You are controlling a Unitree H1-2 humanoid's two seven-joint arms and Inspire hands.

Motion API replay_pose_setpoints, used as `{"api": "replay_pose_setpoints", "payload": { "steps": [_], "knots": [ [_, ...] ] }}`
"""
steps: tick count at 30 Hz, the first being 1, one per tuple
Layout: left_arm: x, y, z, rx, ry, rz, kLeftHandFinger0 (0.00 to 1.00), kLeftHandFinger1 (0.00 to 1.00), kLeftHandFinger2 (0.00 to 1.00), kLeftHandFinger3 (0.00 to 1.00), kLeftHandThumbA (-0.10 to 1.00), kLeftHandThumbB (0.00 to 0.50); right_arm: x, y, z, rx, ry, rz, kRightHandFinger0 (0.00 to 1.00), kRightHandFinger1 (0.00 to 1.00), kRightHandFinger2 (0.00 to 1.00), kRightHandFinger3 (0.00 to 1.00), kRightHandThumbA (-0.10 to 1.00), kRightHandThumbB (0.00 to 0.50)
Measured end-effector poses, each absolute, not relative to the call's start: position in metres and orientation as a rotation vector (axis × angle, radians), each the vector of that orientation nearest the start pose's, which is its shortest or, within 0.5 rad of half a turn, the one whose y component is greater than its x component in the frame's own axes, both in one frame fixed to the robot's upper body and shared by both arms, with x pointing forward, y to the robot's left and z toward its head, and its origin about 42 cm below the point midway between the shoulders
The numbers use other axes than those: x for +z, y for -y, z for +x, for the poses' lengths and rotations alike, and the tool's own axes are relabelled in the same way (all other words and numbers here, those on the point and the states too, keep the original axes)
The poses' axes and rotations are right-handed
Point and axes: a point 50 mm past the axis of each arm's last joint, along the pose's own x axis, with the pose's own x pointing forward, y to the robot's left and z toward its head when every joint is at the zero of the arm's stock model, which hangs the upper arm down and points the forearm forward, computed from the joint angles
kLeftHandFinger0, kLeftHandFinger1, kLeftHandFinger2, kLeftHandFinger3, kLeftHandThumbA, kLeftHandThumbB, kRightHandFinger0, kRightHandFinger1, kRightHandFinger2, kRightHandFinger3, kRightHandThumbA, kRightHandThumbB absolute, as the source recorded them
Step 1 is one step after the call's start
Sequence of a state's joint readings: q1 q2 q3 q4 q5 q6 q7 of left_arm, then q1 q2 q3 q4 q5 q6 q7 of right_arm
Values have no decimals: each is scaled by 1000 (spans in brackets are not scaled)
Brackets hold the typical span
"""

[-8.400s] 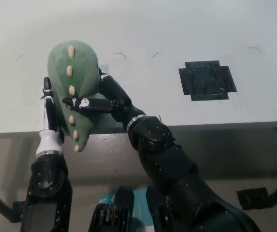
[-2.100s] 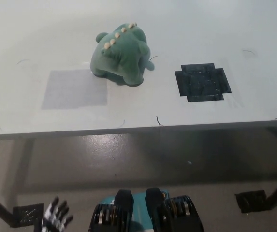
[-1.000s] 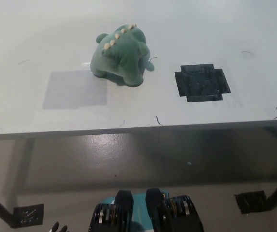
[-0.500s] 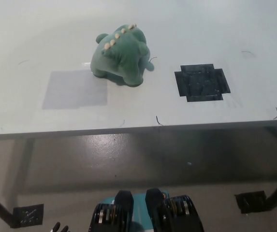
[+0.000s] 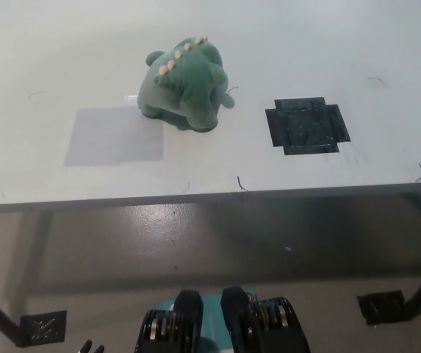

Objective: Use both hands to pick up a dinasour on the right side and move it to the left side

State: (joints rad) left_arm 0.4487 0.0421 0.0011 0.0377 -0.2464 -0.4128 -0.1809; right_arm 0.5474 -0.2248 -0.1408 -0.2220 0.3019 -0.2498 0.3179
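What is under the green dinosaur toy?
The green dinosaur toy sits on the white table, just right of a grey square patch and maybe on its corner. Whatever lies directly beneath its body is hidden.

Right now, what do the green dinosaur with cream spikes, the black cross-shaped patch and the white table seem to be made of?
Green dinosaur with cream spikes: looks like soft plush fabric, matte and rounded. Black cross-shaped patch: probably tape laid flat, slightly shiny, strip edges visible. White table: smooth hard matte surface; exact material unclear.
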Motion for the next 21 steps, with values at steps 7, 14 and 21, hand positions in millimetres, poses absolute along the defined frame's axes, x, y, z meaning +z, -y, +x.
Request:
{"api": "replay_pose_setpoints", "payload": {
  "steps": [7, 14, 21],
  "knots": [
    [28, -244, 113, 22, -29, -167, 1000, 1000, 1000, 1000, 1000, 396, 91, 320, 93, 90, -22, -17, 1000, 1000, 1000, 1000, 960, 49],
    [29, -243, 114, 23, -23, -170, 1000, 1000, 1000, 1000, 1000, 421, 92, 320, 98, 95, -9, -24, 1000, 1000, 1000, 1000, 975, 60],
    [31, -242, 116, 22, -14, -169, 1000, 1000, 1000, 1000, 1000, 405, 94, 320, 100, 98, -3, -26, 1000, 1000, 1000, 1000, 955, 42]
  ]
}}
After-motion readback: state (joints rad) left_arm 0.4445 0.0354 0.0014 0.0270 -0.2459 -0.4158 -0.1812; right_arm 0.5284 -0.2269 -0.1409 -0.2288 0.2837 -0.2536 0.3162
